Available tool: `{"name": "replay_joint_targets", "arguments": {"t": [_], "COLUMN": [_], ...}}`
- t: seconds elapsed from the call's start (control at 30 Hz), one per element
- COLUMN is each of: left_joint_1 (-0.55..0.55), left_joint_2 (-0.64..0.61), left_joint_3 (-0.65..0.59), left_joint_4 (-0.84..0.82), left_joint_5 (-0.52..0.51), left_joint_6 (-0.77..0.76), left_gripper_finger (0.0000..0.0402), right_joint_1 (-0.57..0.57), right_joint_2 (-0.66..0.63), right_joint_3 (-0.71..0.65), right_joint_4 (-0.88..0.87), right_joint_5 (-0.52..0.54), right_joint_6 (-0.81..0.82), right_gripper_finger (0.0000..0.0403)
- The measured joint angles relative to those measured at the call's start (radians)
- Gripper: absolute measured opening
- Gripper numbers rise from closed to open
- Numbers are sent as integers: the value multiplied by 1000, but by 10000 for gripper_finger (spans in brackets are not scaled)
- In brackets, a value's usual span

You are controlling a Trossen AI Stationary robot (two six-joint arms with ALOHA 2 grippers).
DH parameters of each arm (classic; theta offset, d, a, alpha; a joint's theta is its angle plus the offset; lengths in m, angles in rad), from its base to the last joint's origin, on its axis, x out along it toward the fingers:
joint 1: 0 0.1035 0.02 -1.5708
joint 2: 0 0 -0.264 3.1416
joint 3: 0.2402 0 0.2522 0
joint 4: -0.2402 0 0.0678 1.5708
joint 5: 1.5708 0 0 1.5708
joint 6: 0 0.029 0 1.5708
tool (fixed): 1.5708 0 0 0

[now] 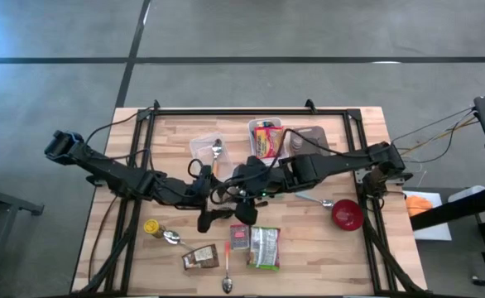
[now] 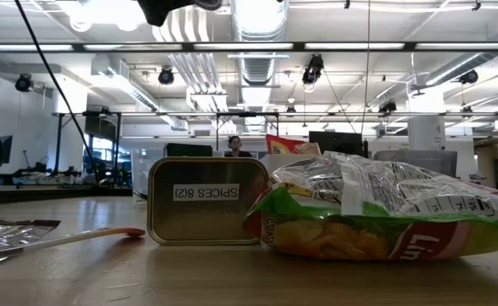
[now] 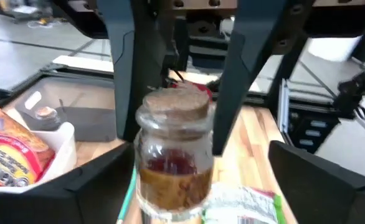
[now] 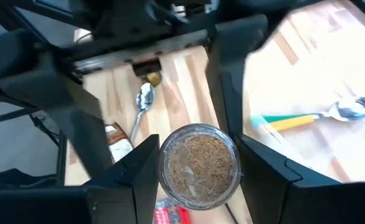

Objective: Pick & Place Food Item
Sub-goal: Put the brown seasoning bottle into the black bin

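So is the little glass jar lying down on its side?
No, in the left wrist view the jar is upright with its cork lid on top, held between the right gripper fingers.

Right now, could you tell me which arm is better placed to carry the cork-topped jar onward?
The right: its pincer is clamped on the jar, while the left pincer stands open around it.

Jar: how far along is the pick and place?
Done: the cork-topped jar is picked, gripped by the right gripper, whose fingers press on both its sides over mid-table. In hand: the left gripper sits at the same jar, fingers wide open and clear of the glass. Left: the placing; nothing shows the jar set down anywhere yet, and the pictures do not show where it goes.
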Motion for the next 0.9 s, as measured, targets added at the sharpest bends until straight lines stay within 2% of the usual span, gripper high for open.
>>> {"name": "replay_joint_targets", "arguments": {"t": [0.07, 0.17, 0.3, 0.43, 0.6, 0.9], "left_joint_1": [0, 0, 0, 0, 0, -7], "left_joint_2": [-2, -2, -13, -32, -81, -197], "left_joint_3": [1, 1, 1, 1, 0, -3], "left_joint_4": [2, -3, -7, -43, -115, -288], "left_joint_5": [-22, -39, -53, -59, -59, -59], "left_joint_6": [0, 0, -16, -23, -27, -80], "left_gripper_finger": [389, 392, 371, 344, 311, 261], "right_joint_1": [-3, -3, -8, -29, -79, -266], "right_joint_2": [-15, -39, -74, -100, -128, -200], "right_joint_3": [0, 0, 0, 0, -16, -172], "right_joint_4": [-23, -81, -187, -316, -493, -533], "right_joint_5": [12, 58, 149, 194, 283, 249], "right_joint_6": [3, 11, 48, 70, 203, 241], "right_gripper_finger": [171, 171, 171, 171, 171, 171]}}
